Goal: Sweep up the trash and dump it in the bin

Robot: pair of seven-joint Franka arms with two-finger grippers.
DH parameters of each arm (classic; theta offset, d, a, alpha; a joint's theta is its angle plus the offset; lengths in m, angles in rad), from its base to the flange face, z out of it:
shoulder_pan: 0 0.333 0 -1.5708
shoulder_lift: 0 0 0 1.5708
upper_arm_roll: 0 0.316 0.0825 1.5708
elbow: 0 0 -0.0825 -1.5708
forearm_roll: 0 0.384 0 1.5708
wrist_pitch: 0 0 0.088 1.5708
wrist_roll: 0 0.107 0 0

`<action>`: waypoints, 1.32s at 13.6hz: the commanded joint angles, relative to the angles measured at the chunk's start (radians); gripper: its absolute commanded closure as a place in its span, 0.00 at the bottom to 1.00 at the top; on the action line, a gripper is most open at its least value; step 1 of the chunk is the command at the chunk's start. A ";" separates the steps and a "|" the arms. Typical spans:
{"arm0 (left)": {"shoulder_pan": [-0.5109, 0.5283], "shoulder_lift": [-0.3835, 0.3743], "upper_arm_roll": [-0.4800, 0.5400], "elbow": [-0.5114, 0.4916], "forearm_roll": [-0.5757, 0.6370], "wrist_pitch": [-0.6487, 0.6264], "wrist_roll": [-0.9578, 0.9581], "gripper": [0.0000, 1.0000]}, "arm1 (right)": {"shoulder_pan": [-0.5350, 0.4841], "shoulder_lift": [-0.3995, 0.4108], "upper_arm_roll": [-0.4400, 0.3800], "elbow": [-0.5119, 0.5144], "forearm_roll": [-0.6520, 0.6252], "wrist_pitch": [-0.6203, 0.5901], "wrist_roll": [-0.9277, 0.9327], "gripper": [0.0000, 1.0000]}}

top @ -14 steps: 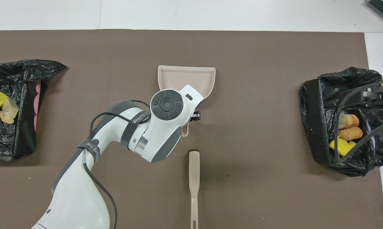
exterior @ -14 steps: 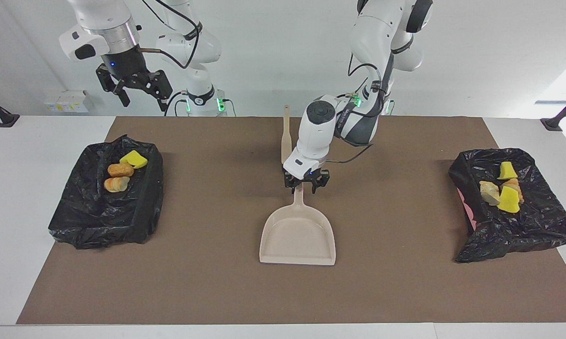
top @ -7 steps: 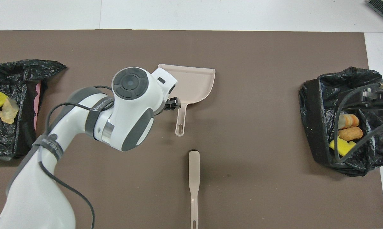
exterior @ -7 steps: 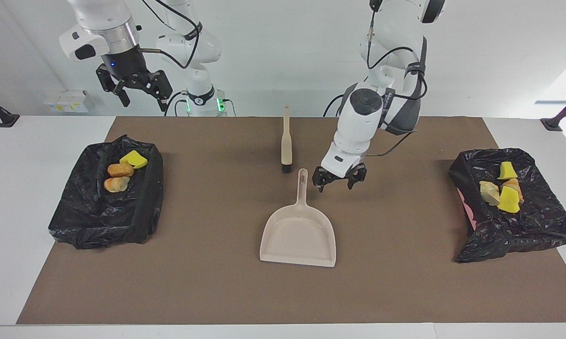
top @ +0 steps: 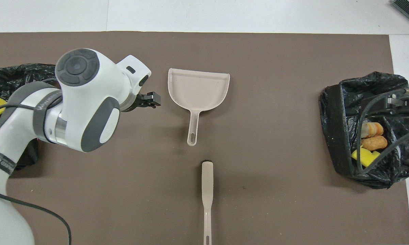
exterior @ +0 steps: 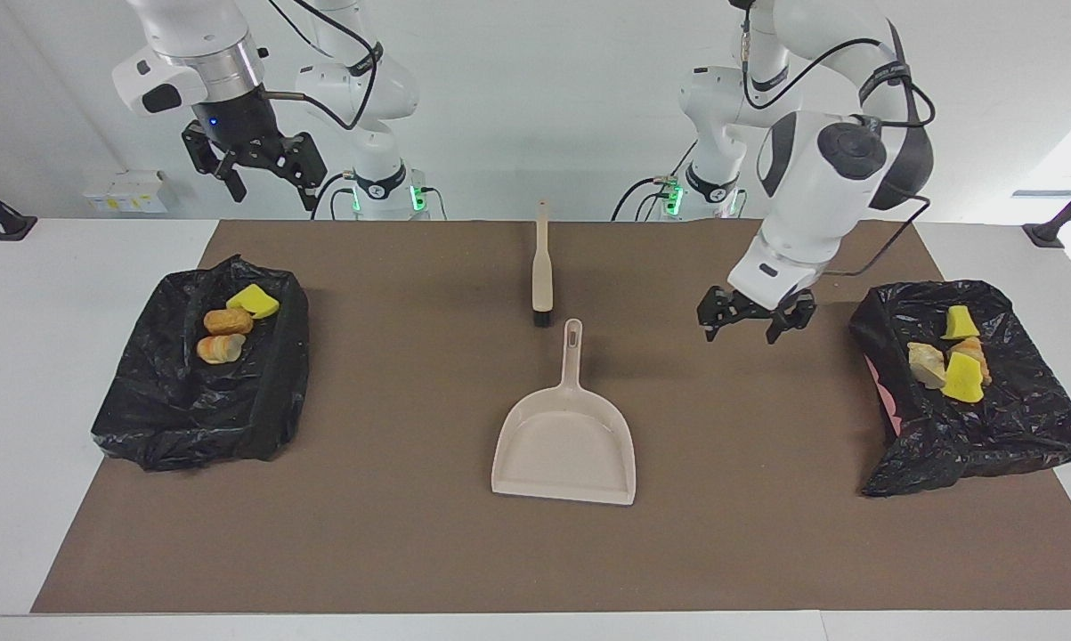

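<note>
Brown mat (exterior: 410, 534) covers the tabletop. Beige plastic dustpan (exterior: 563, 445) lies flat mid-mat, the beige brush (exterior: 542, 267) nearer the robots, apart from its handle. Trash chunks, yellow sponge wedges and tan lumps, sit in two black-bagged bins: three (exterior: 228, 325) at the right arm's end, four (exterior: 949, 356) at the left arm's. Left gripper (exterior: 756, 322) hovers over bare mat between dustpan and bin (exterior: 989, 436), fingers apart, empty. Right gripper (exterior: 263, 174) waits raised, fingers apart.

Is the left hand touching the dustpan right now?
Apart. The facing view shows the left hand raised over bare mat, well clear of the dustpan.
</note>
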 commanded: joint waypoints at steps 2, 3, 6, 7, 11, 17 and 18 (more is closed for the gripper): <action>0.116 -0.083 -0.002 -0.007 -0.016 -0.090 0.185 0.00 | -0.012 -0.016 0.001 -0.016 0.021 -0.004 -0.026 0.00; 0.144 -0.092 -0.002 -0.006 -0.013 -0.103 0.214 0.00 | -0.012 -0.016 0.001 -0.016 0.021 -0.005 -0.026 0.00; 0.173 -0.093 0.006 0.025 -0.007 -0.138 0.210 0.00 | -0.012 -0.019 0.001 -0.022 0.021 -0.004 -0.026 0.00; 0.174 -0.098 0.014 0.025 -0.007 -0.143 0.187 0.00 | -0.012 -0.019 0.001 -0.022 0.021 -0.004 -0.025 0.00; 0.173 -0.155 0.026 0.031 -0.005 -0.164 0.139 0.00 | -0.012 -0.019 0.001 -0.022 0.021 -0.005 -0.026 0.00; 0.190 -0.182 0.028 0.051 0.029 -0.242 0.226 0.00 | -0.012 -0.019 0.001 -0.024 0.021 -0.005 -0.026 0.00; 0.193 -0.179 0.026 0.066 0.027 -0.264 0.228 0.00 | -0.012 -0.020 0.001 -0.025 0.021 -0.004 -0.025 0.00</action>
